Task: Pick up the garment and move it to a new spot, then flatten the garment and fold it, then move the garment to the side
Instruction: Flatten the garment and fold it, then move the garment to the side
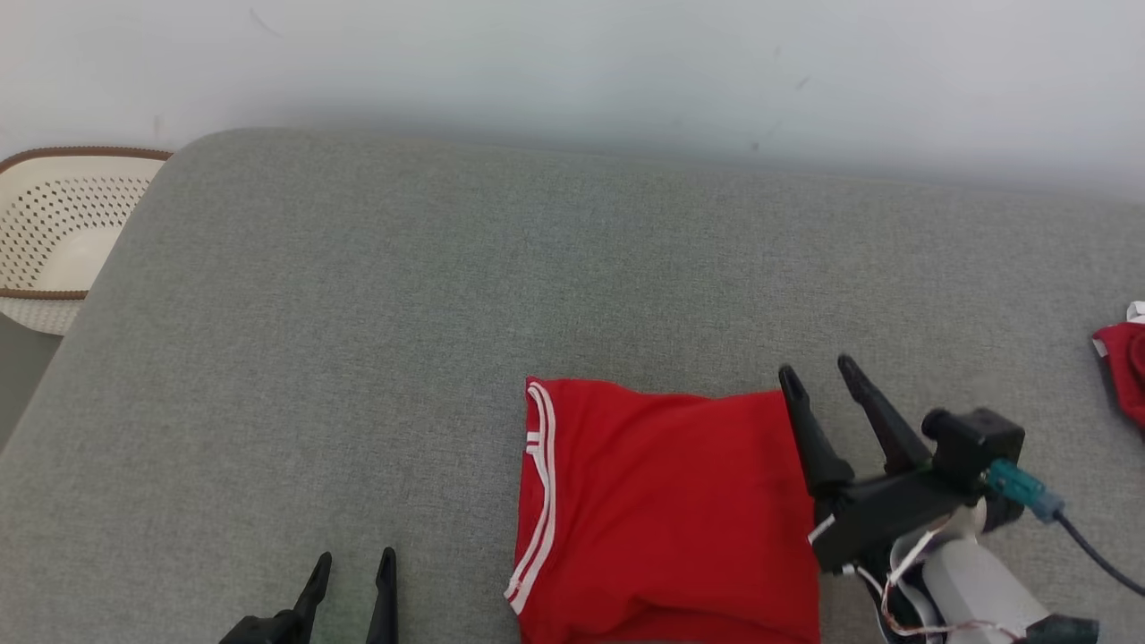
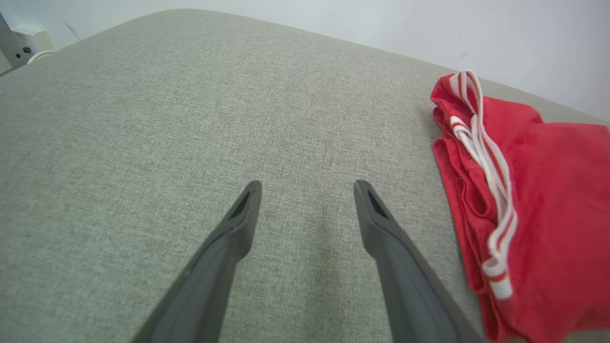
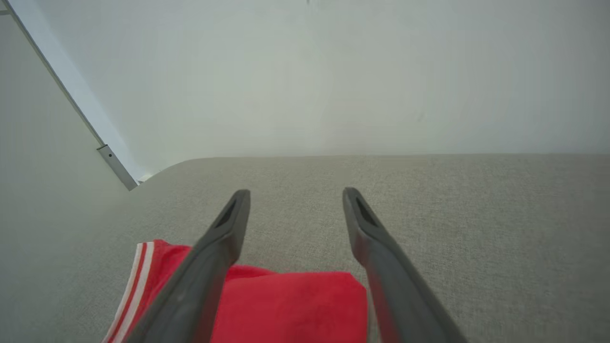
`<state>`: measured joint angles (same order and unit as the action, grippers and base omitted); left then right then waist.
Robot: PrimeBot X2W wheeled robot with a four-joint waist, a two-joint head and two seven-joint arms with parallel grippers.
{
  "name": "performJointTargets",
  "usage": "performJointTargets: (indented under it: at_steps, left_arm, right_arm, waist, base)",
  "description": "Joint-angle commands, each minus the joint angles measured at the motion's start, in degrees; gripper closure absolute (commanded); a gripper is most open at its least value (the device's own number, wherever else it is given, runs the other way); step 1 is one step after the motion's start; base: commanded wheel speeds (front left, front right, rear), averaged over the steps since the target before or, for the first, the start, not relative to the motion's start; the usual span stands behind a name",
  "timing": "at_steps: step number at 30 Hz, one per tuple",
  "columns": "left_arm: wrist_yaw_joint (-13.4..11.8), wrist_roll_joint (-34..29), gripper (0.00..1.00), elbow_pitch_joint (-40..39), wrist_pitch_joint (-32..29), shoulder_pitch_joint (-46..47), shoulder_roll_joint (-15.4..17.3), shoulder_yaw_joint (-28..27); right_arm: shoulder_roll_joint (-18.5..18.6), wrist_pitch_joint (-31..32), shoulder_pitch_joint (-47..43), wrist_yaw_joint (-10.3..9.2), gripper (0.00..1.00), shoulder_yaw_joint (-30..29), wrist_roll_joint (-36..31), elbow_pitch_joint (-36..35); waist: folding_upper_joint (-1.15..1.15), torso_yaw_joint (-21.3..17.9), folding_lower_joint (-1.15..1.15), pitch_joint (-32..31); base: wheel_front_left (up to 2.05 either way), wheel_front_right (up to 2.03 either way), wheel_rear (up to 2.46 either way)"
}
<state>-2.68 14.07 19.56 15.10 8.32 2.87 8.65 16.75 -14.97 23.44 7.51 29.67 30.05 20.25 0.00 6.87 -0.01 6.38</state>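
Note:
The garment (image 1: 666,519) is red with white stripes along its left edge and lies folded into a rough rectangle on the grey cushion, near its front edge. My right gripper (image 1: 817,371) is open at the garment's right edge, fingers pointing up and left, with nothing between them; its wrist view shows the red garment (image 3: 286,305) below the spread fingers. My left gripper (image 1: 355,559) is open at the lower left, over bare cushion, well left of the garment. In the left wrist view the garment (image 2: 548,209) lies to the right of the open left gripper (image 2: 307,186).
The broad grey cushion (image 1: 358,358) stretches back to a white wall. A white perforated basket (image 1: 54,233) stands off the cushion's far left corner. Another red cloth (image 1: 1125,362) lies at the right edge.

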Motion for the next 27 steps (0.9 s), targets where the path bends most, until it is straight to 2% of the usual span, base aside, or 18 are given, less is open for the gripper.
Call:
performJointTargets:
  at_steps: [1,11,27]
  left_arm:
    - [0.01,-0.38,0.00,0.02,0.03,0.22,0.07,-0.04]
    - [0.36,-1.52,0.00,0.23,0.03,-1.01,0.06,-0.60]
    - [0.89,-4.51,0.00,-1.05,0.03,-0.82,0.06,1.13]
  right_arm:
    - [-0.02,-0.20,-1.57,-0.05,0.00,-0.47,-0.57,0.28]
    - [-0.98,-0.22,-8.00,-0.05,0.00,-2.71,-1.53,6.06]
    - [-2.42,-0.21,-5.52,-0.05,0.00,-1.73,-3.33,16.88]
  waist:
    - [0.00,-0.19,0.01,-0.10]
    - [0.00,0.23,0.01,-1.25]
    - [0.00,3.11,0.01,-1.03]
  base:
    - [0.00,0.00,0.00]
    - [0.00,0.00,0.00]
    - [0.00,0.00,0.00]
